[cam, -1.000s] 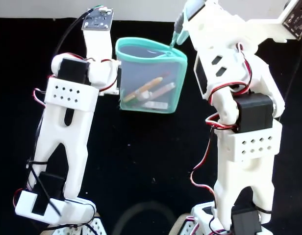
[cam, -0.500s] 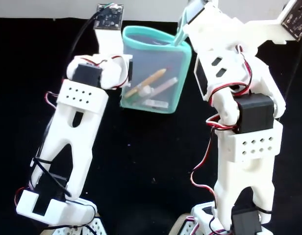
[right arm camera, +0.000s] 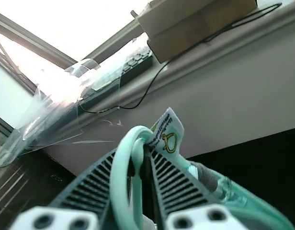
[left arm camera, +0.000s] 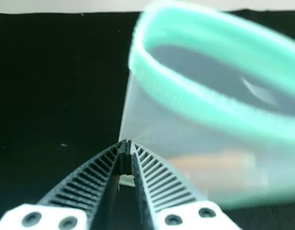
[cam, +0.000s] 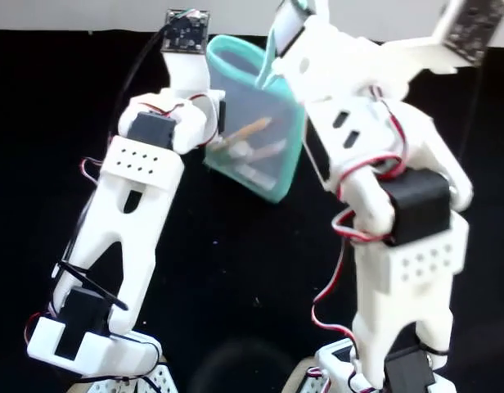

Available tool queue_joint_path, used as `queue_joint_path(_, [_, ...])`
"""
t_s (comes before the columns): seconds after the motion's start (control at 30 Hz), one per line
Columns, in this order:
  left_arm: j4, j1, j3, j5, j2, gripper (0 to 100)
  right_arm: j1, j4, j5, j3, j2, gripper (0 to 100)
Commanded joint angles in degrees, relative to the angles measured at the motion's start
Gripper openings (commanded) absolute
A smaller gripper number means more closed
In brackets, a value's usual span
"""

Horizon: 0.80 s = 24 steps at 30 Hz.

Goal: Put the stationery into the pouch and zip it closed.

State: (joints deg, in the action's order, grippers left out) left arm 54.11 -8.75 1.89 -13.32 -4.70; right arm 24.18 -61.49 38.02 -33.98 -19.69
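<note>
teal-rimmed pouch (cam: pixel 264 164) hangs in the air above the black table (cam: pixel 236 270), between your two arms, with the stationery (cam: pixel 245 131) already showing through its clear wall. your left gripper (left arm camera: pixel 124 149) is pinched tight on the pouch's side edge. your right gripper (right arm camera: pixel 145 160) is clamped on the teal zip loop (right arm camera: pixel 119 177) (the one with the paper tag). the mouth looks open, so watch two things: the thin pinch on the left could slip once the zip starts to drag, and the tilt could let a pencil slide out. against a second ago, both arms have leaned in together, and the pouch has swung from near level to a sharp tilt, one corner hanging low.
</note>
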Motion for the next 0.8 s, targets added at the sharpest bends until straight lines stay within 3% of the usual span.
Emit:
queue_joint_path(0.0, [-1.41,2.24,-0.84,0.18,-2.33,1,0.75,-1.27,-0.88,-9.54,-0.48,0.7])
queue_joint_path(0.47, [-1.32,2.33,-0.31,0.18,-2.24,1,0.75,-4.53,-0.7,-10.07,-0.4,0.7])
queue_joint_path(0.77, [-1.05,2.51,-0.22,0.18,-2.24,1,3.65,-4.88,-0.7,-1.89,-0.48,0.7])
